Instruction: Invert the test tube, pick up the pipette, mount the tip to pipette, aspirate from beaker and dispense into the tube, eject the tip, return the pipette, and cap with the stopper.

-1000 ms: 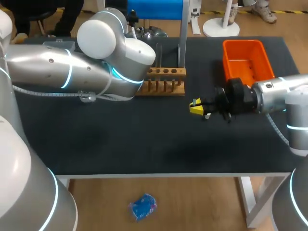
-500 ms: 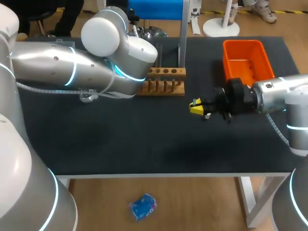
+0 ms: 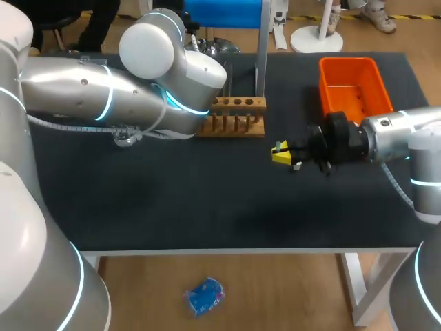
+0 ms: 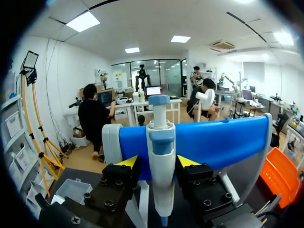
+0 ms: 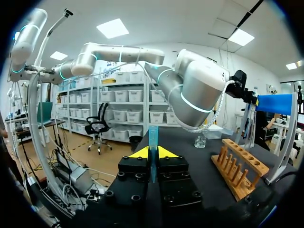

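A white pipette point(image 4: 160, 142) with a blue top hangs upright on a blue stand point(image 4: 223, 142). My left gripper point(image 4: 159, 164) is around its body, and its fingers point(image 4: 128, 162) sit close on both sides. One touches it and a narrow gap shows at the other. In the head view my left arm point(image 3: 138, 89) hides that gripper. At mid-table my right gripper point(image 3: 282, 153) is shut on a clear test tube point(image 5: 153, 142), which stands upright between the yellow tips.
A wooden tube rack point(image 3: 234, 116) stands in front of the blue stand, seen also as the rack point(image 5: 240, 166) beside my right gripper. An orange bin point(image 3: 351, 86) is at the back right. A small glass vessel point(image 5: 200, 140) and a clear plastic box point(image 4: 71, 190) sit on the table.
My left arm has shifted slightly toward the far side of the table. The right arm and the test tube have stayed still.
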You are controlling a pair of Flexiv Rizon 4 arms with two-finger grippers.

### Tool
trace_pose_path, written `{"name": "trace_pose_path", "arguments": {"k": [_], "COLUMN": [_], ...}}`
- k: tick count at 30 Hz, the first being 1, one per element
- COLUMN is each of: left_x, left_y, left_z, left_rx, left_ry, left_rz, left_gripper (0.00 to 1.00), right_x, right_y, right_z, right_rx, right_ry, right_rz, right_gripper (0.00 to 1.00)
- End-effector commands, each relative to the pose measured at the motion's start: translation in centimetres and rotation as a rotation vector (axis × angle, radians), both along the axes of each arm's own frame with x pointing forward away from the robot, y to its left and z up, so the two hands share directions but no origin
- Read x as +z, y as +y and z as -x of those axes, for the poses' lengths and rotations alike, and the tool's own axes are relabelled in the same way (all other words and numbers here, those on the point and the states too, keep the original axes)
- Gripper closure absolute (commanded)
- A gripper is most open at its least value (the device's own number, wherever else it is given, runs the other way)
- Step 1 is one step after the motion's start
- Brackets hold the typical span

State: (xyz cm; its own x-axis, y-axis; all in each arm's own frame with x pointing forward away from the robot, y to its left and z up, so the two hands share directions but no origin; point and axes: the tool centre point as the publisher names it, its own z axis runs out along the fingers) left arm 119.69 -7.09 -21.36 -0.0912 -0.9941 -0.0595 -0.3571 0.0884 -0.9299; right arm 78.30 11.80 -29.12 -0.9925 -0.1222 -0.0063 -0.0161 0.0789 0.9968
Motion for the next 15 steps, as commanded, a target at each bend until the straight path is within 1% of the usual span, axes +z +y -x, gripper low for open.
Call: {"name": "trace_pose_path", "arguments": {"k": [1,3,4,5,10,15], "left_x": [-0.33,-0.35,-0.35,-0.34,-0.12,0.58], "left_y": [-0.36,-0.37,-0.37,-0.34,-0.27,-0.16], "left_z": [-0.43,-0.42,-0.42,-0.39,-0.11,-0.06], "left_rx": [0.014,0.019,0.021,0.024,0.032,0.039], "left_ry": [-0.005,-0.007,-0.008,-0.009,-0.012,-0.020], "left_rz": [0.000,0.001,0.001,0.002,0.004,0.001], "left_gripper": [0.66,0.82,0.94,1.00,1.00,1.00], "right_x": [0.06,0.06,0.06,0.06,0.06,0.06], "right_y": [-0.05,-0.05,-0.05,-0.05,-0.05,-0.05], "right_z": [0.06,0.06,0.06,0.06,0.06,0.06], "right_rx": [-0.001,-0.001,-0.001,-0.001,-0.001,-0.001], "right_ry": [0.000,0.000,0.000,0.000,0.000,0.000], "right_rz": [0.002,0.002,0.002,0.002,0.002,0.002], "right_gripper": [1.00,1.00,1.00,1.00,1.00,1.00]}}
